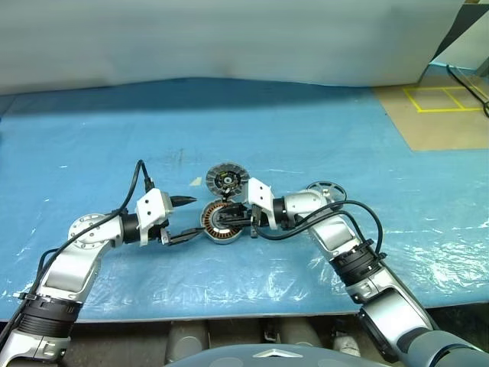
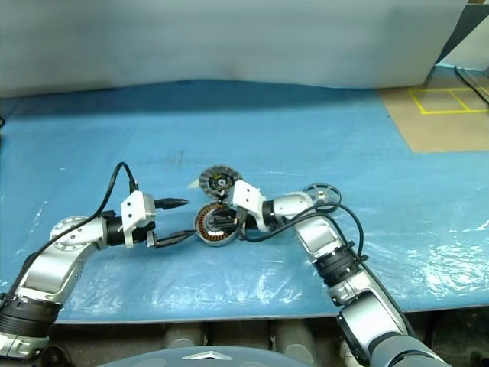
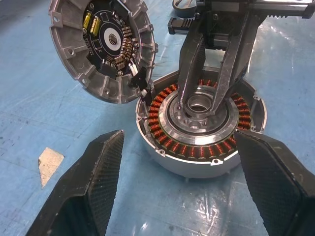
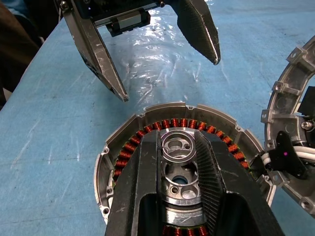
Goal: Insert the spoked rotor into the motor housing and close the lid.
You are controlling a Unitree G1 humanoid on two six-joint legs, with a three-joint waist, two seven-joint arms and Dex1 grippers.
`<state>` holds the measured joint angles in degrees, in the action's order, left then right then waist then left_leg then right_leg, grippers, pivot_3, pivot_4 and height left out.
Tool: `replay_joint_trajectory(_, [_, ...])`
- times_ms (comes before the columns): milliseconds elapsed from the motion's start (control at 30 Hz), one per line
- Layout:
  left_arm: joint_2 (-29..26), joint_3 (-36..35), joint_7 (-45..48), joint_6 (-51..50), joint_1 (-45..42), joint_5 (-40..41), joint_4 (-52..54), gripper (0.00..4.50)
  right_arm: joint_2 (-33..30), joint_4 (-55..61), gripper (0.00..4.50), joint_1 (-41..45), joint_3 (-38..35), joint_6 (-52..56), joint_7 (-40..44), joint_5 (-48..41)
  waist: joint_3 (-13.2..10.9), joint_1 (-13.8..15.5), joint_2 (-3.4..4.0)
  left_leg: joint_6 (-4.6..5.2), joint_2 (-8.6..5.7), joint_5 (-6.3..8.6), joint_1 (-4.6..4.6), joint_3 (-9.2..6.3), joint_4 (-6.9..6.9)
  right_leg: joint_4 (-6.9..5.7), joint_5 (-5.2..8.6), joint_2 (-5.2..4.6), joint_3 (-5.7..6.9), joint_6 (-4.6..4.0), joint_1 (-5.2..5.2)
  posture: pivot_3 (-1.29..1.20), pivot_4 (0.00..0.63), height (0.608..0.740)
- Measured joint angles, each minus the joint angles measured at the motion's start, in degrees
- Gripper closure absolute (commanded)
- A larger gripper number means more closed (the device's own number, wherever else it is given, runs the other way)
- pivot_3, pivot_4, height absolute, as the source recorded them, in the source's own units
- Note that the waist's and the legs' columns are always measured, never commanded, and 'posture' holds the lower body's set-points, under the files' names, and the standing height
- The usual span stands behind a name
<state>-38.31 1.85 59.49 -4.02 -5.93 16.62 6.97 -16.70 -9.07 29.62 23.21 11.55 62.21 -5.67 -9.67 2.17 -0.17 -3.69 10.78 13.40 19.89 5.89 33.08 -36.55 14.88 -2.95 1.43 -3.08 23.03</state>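
The motor housing (image 1: 220, 223) lies flat on the blue table, its copper coil ring (image 3: 172, 142) around a pale hub. My right gripper (image 3: 199, 105) reaches in from the right, its narrow-set fingers (image 4: 142, 187) closed against the hub's sides. Just left of the housing, my left gripper (image 1: 188, 219) stands wide open, its fingers (image 3: 93, 182) clear of the rim. Behind the housing the lid (image 1: 227, 180) leans tilted, showing its circuit side and tied to the housing by white wires (image 4: 268, 158). The spoked rotor (image 1: 326, 190) rests on the table behind my right forearm.
A small pale scrap (image 1: 196, 182) lies beside the lid. The blue plastic sheet (image 1: 306, 130) runs far back to a white backdrop. A tan floor with yellow tape (image 1: 443, 98) is at the back right. The table's front edge (image 1: 229, 315) is close below my arms.
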Motion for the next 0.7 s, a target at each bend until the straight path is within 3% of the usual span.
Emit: replay_joint_trajectory(700, [0.00,0.00,0.30,2.58,0.15,-0.24,-2.53,0.77,-0.98,-1.32,3.88,-0.01,0.02,-0.97,-0.03,0.35,0.00,0.02,0.00,0.02,0.00,-0.02,0.00,0.00,0.01,-0.02,0.00,0.00,0.00,0.00,0.00,0.00,0.150,0.740])
